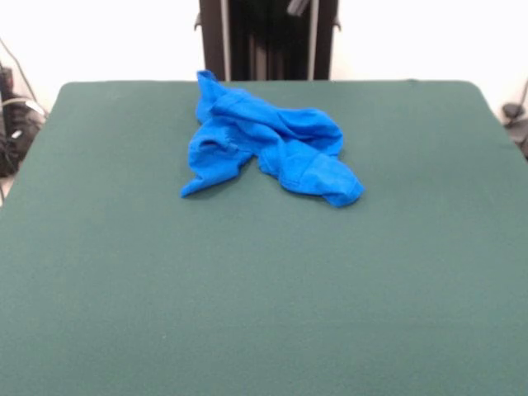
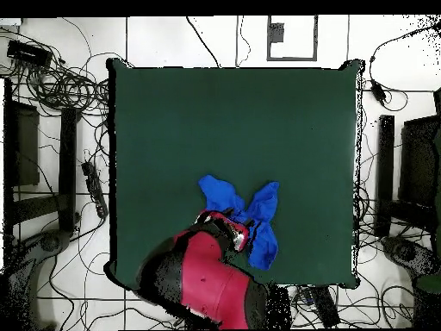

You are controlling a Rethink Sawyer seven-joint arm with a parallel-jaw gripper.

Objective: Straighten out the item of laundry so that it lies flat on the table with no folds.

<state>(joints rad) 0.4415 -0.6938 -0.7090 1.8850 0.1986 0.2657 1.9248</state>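
The blue T-shirt point(image 1: 268, 144) lies crumpled in a bunched heap on the green table point(image 1: 264, 297), near the far edge in front of the robot's pedestal. In the overhead view the T-shirt point(image 2: 254, 211) lies near the table's point(image 2: 232, 112) bottom edge. There the red and black arm point(image 2: 202, 276) reaches in from below. Its gripper end point(image 2: 229, 229) sits over the shirt's lower left part and hides some of it. The gripper is open. The front view shows just a gripper fingertip at its top edge.
The black pedestal point(image 1: 268, 37) stands behind the table's far edge. Cables and black equipment point(image 2: 60, 86) lie on the floor round the table, with more cables at the left point(image 1: 12, 115). Most of the green cloth is bare.
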